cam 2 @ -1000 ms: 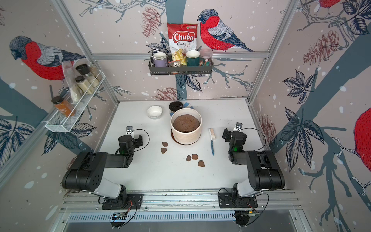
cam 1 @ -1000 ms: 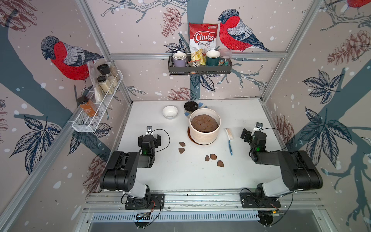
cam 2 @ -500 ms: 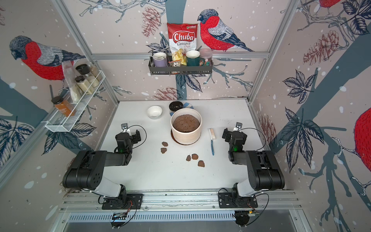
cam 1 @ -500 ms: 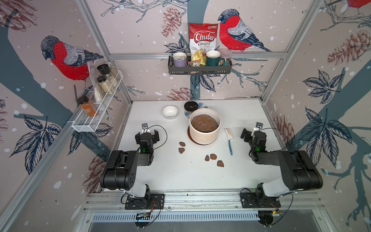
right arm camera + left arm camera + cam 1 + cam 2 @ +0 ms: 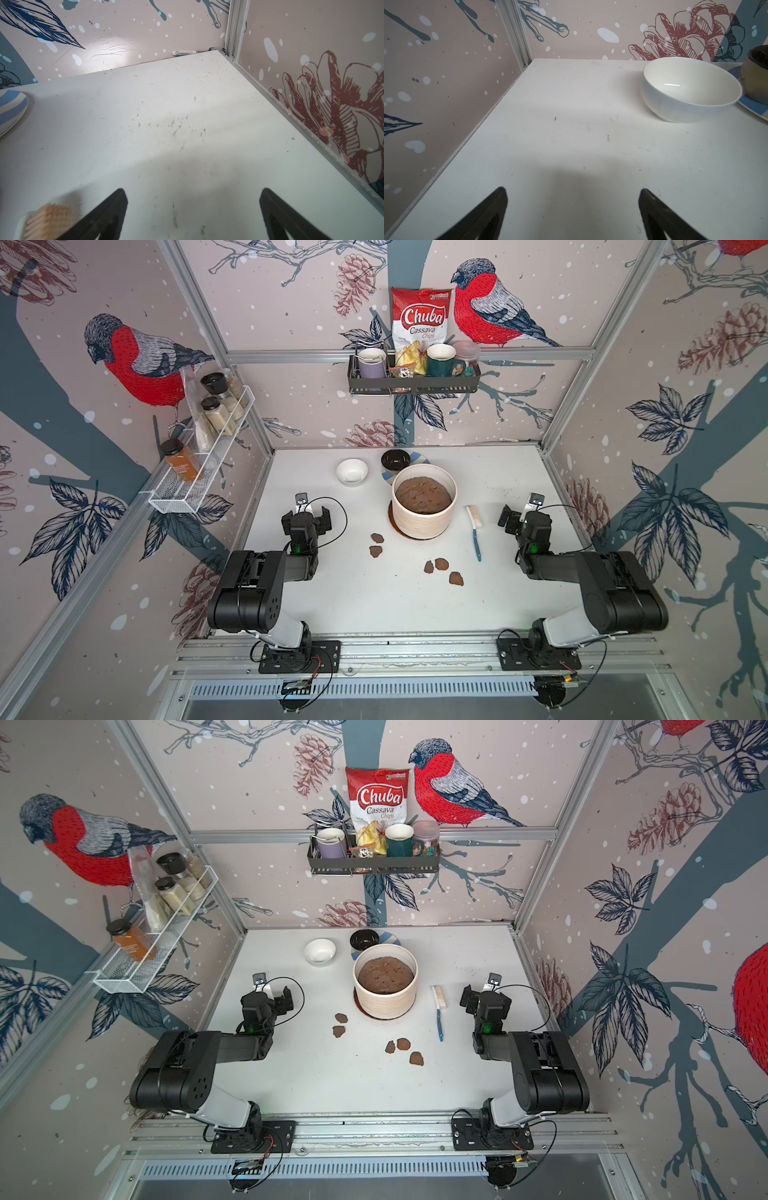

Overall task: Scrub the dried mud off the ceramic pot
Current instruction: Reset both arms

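The cream ceramic pot [image 5: 424,519] [image 5: 384,1002] stands on a brown saucer at mid-table, filled with a brown mass. Several flakes of dried mud [image 5: 441,563] [image 5: 403,1043] lie on the table in front of it. A blue-handled brush [image 5: 475,526] [image 5: 439,1011] lies just right of the pot, and its bristle head [image 5: 47,218] shows in the right wrist view. My left gripper [image 5: 306,516] [image 5: 270,999] [image 5: 573,191] hovers open and empty left of the pot. My right gripper [image 5: 521,518] [image 5: 484,1002] [image 5: 193,192] is open and empty beside the brush.
A white bowl [image 5: 352,471] [image 5: 691,89] sits behind my left gripper. A black bowl [image 5: 395,459] [image 5: 756,74] rests on a blue striped plate [image 5: 12,108] behind the pot. The enclosure walls border the table on three sides, with shelves of jars and mugs above.
My left gripper has wobbled slightly sideways and shifted a little toward the back of the table. The right arm, pot, brush and flakes have not moved.
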Available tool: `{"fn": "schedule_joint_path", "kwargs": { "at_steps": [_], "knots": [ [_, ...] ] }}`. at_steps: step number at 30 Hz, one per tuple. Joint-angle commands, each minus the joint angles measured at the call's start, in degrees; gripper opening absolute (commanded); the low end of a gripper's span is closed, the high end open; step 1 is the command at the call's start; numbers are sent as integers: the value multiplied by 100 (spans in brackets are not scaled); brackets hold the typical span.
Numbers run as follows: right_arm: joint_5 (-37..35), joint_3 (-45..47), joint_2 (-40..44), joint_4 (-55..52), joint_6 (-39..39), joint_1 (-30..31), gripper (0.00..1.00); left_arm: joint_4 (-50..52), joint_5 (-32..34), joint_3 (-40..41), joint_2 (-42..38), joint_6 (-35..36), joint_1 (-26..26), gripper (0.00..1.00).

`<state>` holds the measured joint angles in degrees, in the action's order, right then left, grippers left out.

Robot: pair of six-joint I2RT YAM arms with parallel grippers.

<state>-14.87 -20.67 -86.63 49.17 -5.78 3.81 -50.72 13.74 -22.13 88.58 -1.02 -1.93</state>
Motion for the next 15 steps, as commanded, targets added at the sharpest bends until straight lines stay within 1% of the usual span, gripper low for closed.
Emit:
{"fn": "schedule_joint_path", "kwargs": {
  "at_steps": [1, 15],
  "knots": [
    [6, -25, 17, 172, 95, 12, 100, 8, -77, -29, 2, 64, 10, 98],
    [7, -20, 15, 181, 94, -3, 100, 3, -84, -28, -3, 70, 9, 98]
  ]
}}
